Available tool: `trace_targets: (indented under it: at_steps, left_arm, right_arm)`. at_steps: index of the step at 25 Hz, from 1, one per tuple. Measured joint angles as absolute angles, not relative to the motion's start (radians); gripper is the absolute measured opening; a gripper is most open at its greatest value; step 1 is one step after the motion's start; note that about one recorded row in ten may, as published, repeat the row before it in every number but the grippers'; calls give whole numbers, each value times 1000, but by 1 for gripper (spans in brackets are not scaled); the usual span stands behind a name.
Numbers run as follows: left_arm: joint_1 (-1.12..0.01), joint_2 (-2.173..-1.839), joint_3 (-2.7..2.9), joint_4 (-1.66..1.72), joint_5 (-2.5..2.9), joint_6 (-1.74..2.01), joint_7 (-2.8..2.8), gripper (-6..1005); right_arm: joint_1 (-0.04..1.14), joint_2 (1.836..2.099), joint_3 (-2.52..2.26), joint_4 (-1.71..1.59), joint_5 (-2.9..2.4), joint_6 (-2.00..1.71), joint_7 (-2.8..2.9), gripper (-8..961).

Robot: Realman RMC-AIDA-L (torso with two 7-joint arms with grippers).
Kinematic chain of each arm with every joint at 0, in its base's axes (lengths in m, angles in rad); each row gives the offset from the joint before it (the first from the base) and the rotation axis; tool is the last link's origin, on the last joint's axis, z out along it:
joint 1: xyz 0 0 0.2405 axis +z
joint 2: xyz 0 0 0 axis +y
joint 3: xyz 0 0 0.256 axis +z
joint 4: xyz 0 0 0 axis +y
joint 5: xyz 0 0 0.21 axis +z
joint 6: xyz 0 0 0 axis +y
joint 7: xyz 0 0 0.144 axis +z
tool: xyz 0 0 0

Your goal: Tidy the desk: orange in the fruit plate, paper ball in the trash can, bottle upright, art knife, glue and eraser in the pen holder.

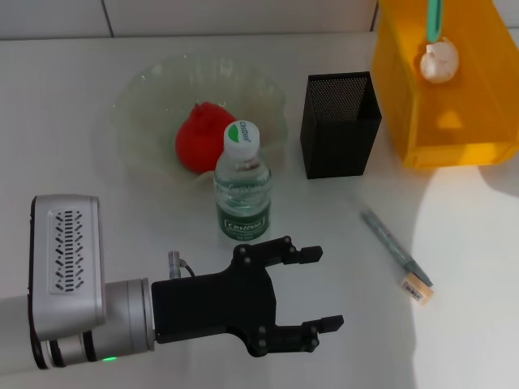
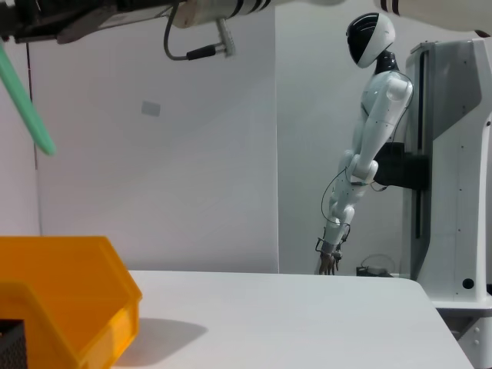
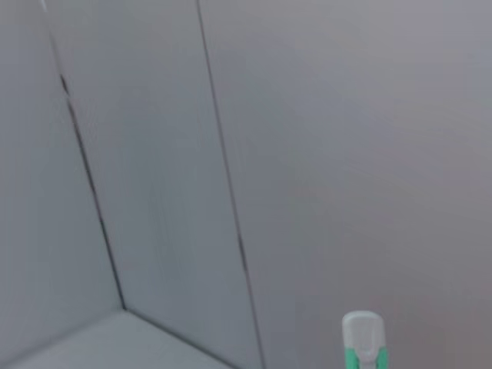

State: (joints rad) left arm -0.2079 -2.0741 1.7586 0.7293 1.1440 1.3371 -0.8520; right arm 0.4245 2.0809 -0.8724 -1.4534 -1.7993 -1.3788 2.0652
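Note:
The red-orange orange [image 1: 201,139] lies in the pale-green fruit plate [image 1: 146,89]. The bottle [image 1: 242,185] stands upright just in front of the plate. My left gripper [image 1: 326,289] hovers open and empty near the table's front, a little in front of the bottle. The black mesh pen holder [image 1: 339,126] stands to the right of the plate. Farther right, the grey-green art knife [image 1: 395,243] and the tan eraser [image 1: 418,289] lie on the table. The paper ball [image 1: 439,62] lies inside the yellow trash can [image 1: 454,121] [image 2: 69,300], directly under my right gripper [image 1: 435,20]. The glue is held in my right gripper.
The white table [image 1: 97,203] meets a white wall at the back. The trash can stands at the back right corner, close to the pen holder. In the left wrist view another white robot [image 2: 369,138] stands beyond the table's far edge.

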Motion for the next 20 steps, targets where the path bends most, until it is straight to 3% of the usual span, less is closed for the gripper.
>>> trace_targets:
  at_steps: [11,20]
  left_arm:
    - [-214,-2074,1766,714,1143,1333,-852,786]
    - [-222,-2074,1768,703,1143,1335,-852,786]
  right_arm:
    - [466,2075,-849,-781,-1377,-1380,1270,175]
    - [539,2074,-853,-579,-1367,-1364,1117,200]
